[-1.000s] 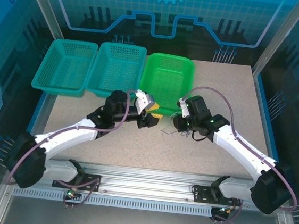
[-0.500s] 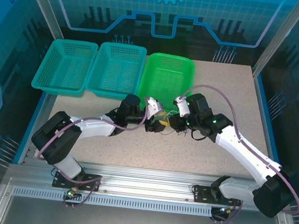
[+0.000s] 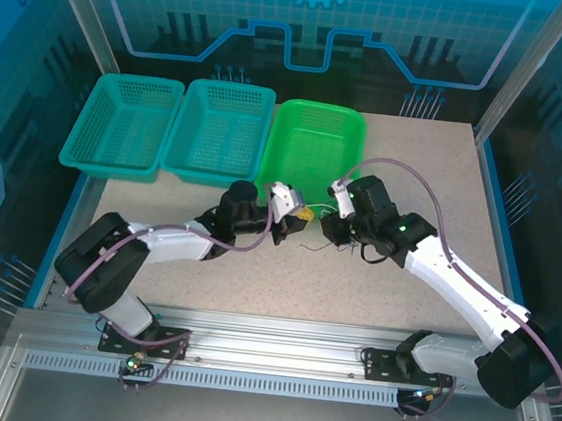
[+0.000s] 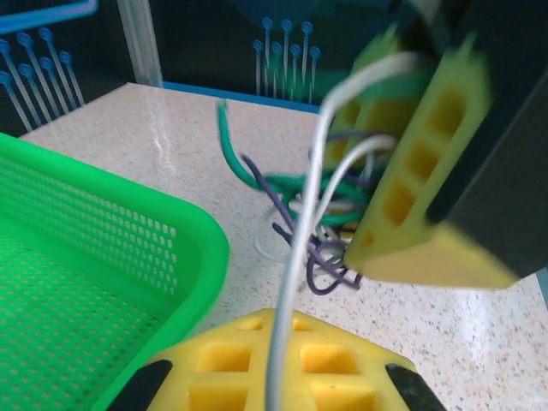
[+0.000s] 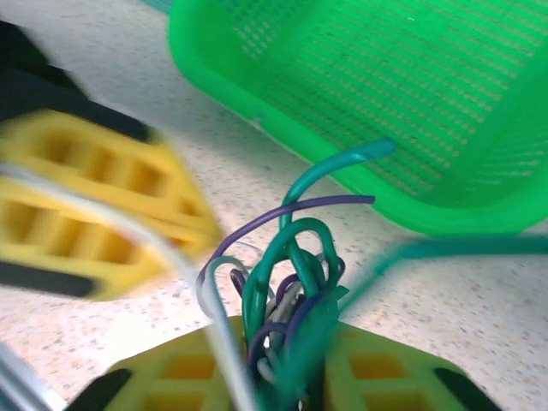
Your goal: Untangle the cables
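Note:
The cables are a small knot of green, purple and white wires [image 5: 291,265] held above the speckled table in front of the green basket. My right gripper [image 5: 287,347] is partly open around this bundle, which stands up between its yellow fingers. A single white cable [image 4: 300,248] runs from the knot [image 4: 312,223] down into my left gripper [image 4: 281,330], which is shut on it. From above, the left gripper [image 3: 299,215] and right gripper [image 3: 328,226] face each other a few centimetres apart, with the thin wires [image 3: 310,238] between them.
The bright green basket [image 3: 322,107] sits just behind both grippers, its rim close to the left fingers [image 4: 197,240]. Two teal baskets [image 3: 121,125] [image 3: 219,129] stand to its left. Open tabletop lies to the front and right.
The left arm came down and a little right to meet the right gripper, and its jaws closed on the white cable. It then drew back slightly. The right gripper stayed on the bundle.

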Controlling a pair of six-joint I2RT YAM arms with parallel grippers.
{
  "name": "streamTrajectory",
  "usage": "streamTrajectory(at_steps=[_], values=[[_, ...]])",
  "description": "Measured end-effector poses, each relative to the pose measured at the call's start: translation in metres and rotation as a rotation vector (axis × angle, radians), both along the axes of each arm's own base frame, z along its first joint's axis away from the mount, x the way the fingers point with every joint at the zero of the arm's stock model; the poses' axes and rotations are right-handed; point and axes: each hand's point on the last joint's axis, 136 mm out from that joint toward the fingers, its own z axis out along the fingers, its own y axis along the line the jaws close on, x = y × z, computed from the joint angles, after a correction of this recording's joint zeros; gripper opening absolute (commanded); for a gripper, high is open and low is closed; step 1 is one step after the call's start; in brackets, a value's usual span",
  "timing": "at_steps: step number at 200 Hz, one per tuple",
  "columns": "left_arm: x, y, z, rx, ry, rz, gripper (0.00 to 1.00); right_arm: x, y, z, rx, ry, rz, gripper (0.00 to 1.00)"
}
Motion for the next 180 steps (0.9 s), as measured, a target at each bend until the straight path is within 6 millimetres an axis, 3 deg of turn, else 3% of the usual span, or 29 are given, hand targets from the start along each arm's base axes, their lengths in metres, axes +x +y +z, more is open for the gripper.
streamTrajectory(at_steps=[16, 39, 54, 71, 80, 109, 132, 141, 158, 180], values=[[-0.002, 0.008, 0.023, -0.039, -0.023, 0.035, 0.00, 0.003, -0.007, -0.018, -0.049, 0.018, -0.030, 0.26], [-0.013, 0.014, 0.055, -0.099, -0.024, 0.048, 0.00, 0.005, -0.002, -0.045, -0.063, 0.050, -0.034, 0.14], [-0.018, 0.016, 0.053, -0.097, 0.020, 0.059, 0.00, 0.007, 0.008, -0.051, -0.035, 0.045, -0.030, 0.18], [-0.017, 0.022, 0.046, -0.080, 0.068, 0.097, 0.00, 0.010, 0.013, -0.057, -0.016, 0.049, -0.034, 0.39], [-0.016, 0.026, 0.047, -0.077, 0.081, 0.122, 0.00, 0.009, 0.012, -0.064, -0.015, 0.069, -0.052, 0.44], [-0.016, 0.038, 0.052, -0.063, 0.098, 0.185, 0.00, -0.003, 0.014, -0.086, -0.003, 0.121, -0.025, 0.43], [-0.010, 0.047, 0.040, -0.013, 0.132, 0.252, 0.00, -0.011, 0.025, -0.090, 0.053, 0.135, 0.018, 0.15], [-0.008, 0.050, 0.035, 0.000, 0.145, 0.278, 0.00, -0.017, 0.029, -0.092, 0.069, 0.136, 0.041, 0.11], [-0.003, 0.057, 0.028, 0.021, 0.174, 0.331, 0.00, -0.022, 0.032, -0.095, 0.090, 0.140, 0.044, 0.15], [-0.002, 0.073, 0.020, 0.046, 0.222, 0.399, 0.00, -0.019, 0.033, -0.099, 0.120, 0.139, 0.009, 0.35]])
